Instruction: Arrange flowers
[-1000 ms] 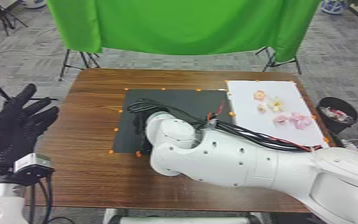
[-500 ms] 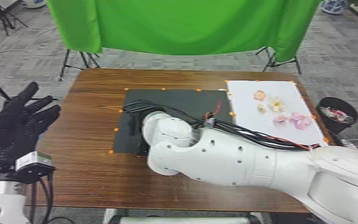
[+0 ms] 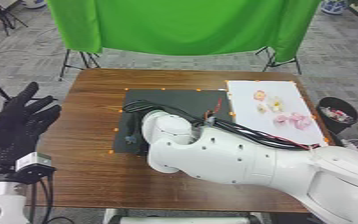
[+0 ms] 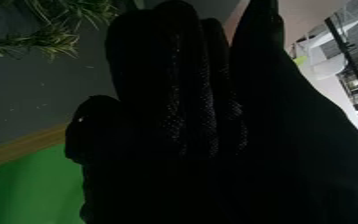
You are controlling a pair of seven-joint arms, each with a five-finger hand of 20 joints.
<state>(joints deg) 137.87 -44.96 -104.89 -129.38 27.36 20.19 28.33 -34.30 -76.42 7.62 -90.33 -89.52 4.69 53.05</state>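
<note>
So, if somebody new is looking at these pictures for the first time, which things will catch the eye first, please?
Probably the bright green cloth beyond the table's far edge, and the big white right arm, which comes in from the lower right over the black mat. Next, perhaps, the pale pink and yellow flowers on the white sheet at the right, and the black-gloved left hand at the left edge.

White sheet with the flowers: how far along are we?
Probably early: greenery lies on the dark mat. The right hand is over the mat; whether it holds anything, I can't tell. Seemingly left to place: the pink, yellow and orange flowers on the white sheet.
</note>
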